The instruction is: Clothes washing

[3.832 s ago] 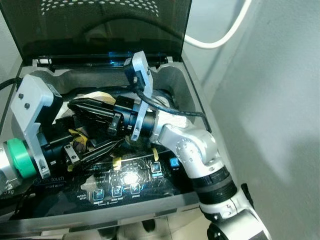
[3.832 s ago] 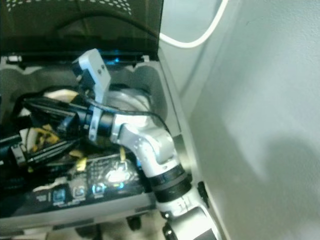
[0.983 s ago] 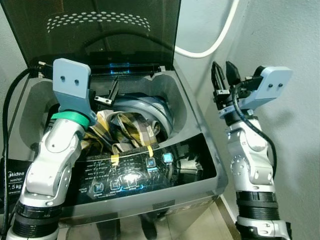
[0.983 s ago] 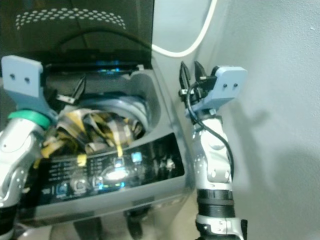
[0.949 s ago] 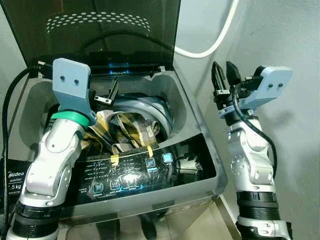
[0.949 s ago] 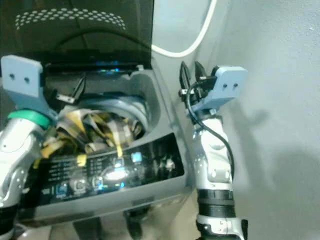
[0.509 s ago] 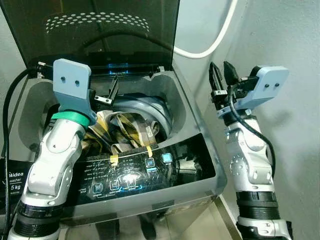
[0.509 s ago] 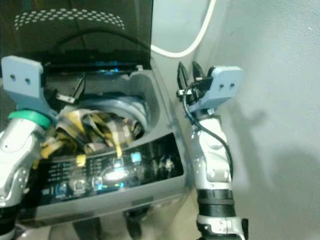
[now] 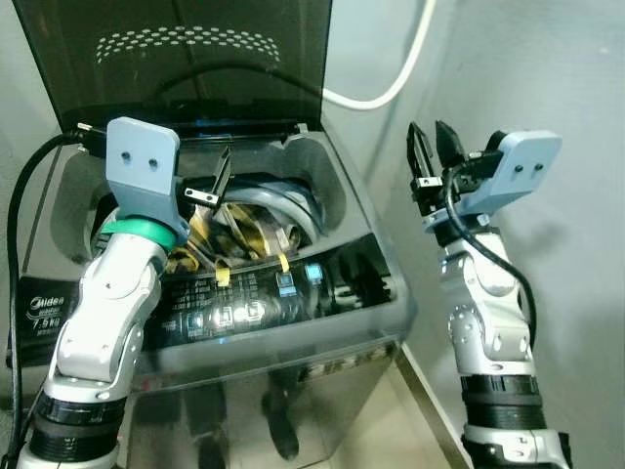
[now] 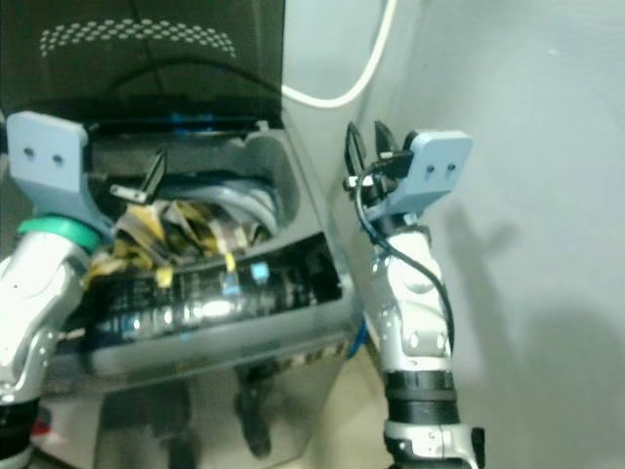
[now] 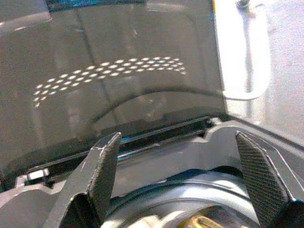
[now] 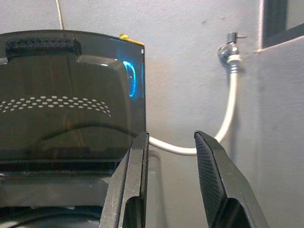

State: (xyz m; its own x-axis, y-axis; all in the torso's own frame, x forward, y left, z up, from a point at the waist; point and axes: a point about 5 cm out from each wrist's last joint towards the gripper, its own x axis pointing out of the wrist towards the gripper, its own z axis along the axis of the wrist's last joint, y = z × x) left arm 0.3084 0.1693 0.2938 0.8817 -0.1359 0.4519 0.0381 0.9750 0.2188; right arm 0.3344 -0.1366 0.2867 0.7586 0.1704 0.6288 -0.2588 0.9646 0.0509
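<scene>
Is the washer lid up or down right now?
Up. The dark lid stands raised behind the tub, and yellow-patterned clothes show in the open drum.

The tinted dark lid (image 9: 186, 59) is standing open at 12 o'clock; yellow-striped crumpled clothes (image 9: 229, 239) are filling the round drum mouth (image 9: 283, 200).

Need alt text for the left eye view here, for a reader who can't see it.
A top-loading washer stands with its dark lid raised and yellow patterned clothes in the drum. The left claw hangs open over the drum; the right claw is raised beside the washer, open, near a white hose.
</scene>
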